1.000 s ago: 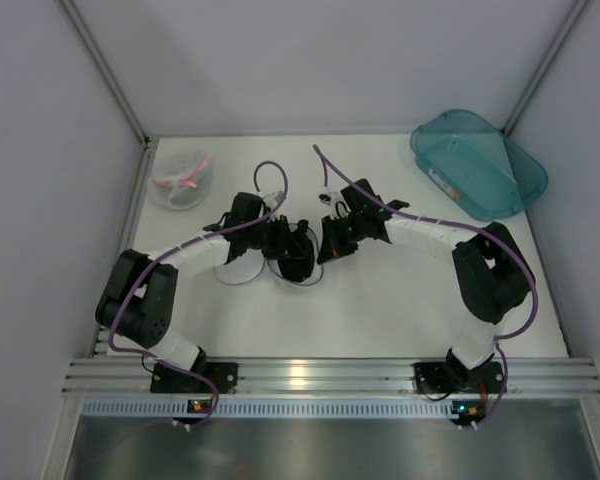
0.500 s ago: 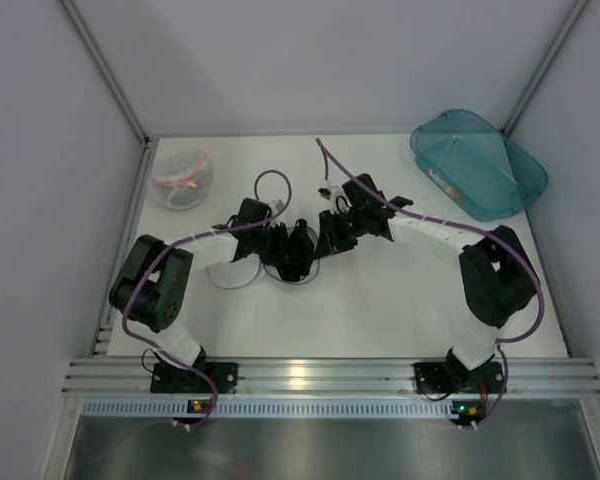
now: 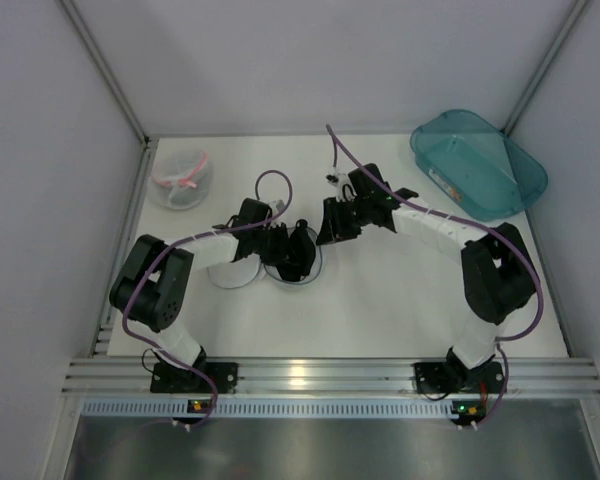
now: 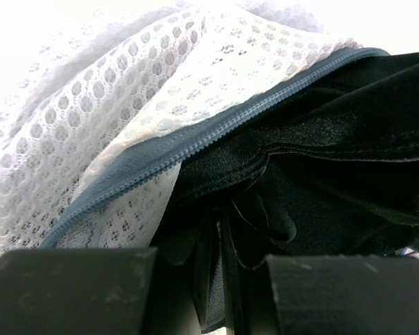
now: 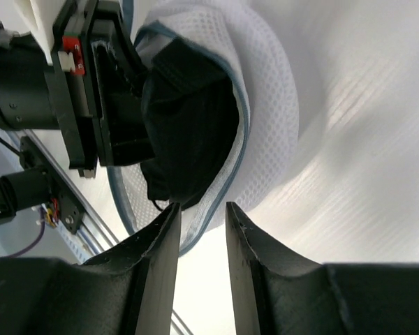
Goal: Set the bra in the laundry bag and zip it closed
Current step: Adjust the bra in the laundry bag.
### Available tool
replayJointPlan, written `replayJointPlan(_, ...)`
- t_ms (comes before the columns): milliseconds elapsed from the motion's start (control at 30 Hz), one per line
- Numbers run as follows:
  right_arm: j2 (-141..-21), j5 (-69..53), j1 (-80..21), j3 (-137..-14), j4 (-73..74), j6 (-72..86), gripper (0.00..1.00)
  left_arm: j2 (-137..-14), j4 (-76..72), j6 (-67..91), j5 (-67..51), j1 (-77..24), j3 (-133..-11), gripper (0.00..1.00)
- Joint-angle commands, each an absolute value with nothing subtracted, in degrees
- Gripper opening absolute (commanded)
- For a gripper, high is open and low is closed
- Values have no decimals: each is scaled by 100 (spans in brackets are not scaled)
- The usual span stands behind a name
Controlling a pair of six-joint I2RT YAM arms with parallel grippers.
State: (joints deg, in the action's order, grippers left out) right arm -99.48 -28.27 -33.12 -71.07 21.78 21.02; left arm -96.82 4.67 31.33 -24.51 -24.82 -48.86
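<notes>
The laundry bag (image 4: 119,105) is white mesh with a grey zip rim and lies open at the table's middle (image 3: 232,273). The black bra (image 4: 335,153) sits bunched in its mouth, partly under the mesh flap (image 5: 272,118). My left gripper (image 4: 223,262) is shut on a fold of the bra at the bag's opening (image 3: 285,248). My right gripper (image 5: 199,216) is open with nothing between its fingers. It hovers just right of the bag's rim (image 3: 325,232), a little apart from it. The right wrist view shows the bra (image 5: 192,112) against the left gripper's body.
A second round mesh bag with a pink rim (image 3: 180,180) stands at the back left. A teal plastic bin (image 3: 477,162) lies at the back right corner. White walls close in the table on three sides.
My right gripper has opened and drawn back up and to the right, away from the bag. The left arm's elbow shifted slightly right; its gripper keeps its hold on the bra.
</notes>
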Motion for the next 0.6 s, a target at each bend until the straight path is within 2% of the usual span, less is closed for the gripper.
replayJointPlan(0,-10185,-2882,-3226,-7453,1855,2355,32,-9633,668,2971,-2268,-2549,-4922,15)
replayJointPlan(267,-10687,-3024,-3226,-7708,1784,2434,30,-9615,668,2979,-2224,-2593,-4931,15)
replayJointPlan(333,-10740,-3076,-3234,-7673,1775,2452,26,-9607,677,2979,-2197,-2584,-4931,15)
replayJointPlan(467,-10714,-3199,-3252,-7690,1758,2478,9,-9668,677,2979,-2153,-2593,-4948,15)
replayJointPlan(500,-10618,-3208,-3261,-7699,1758,2470,0,-9685,677,2971,-2119,-2593,-4957,16)
replayJointPlan(567,-10460,-3182,-3261,-7682,1784,2452,0,-9721,677,2971,-2057,-2593,-4948,16)
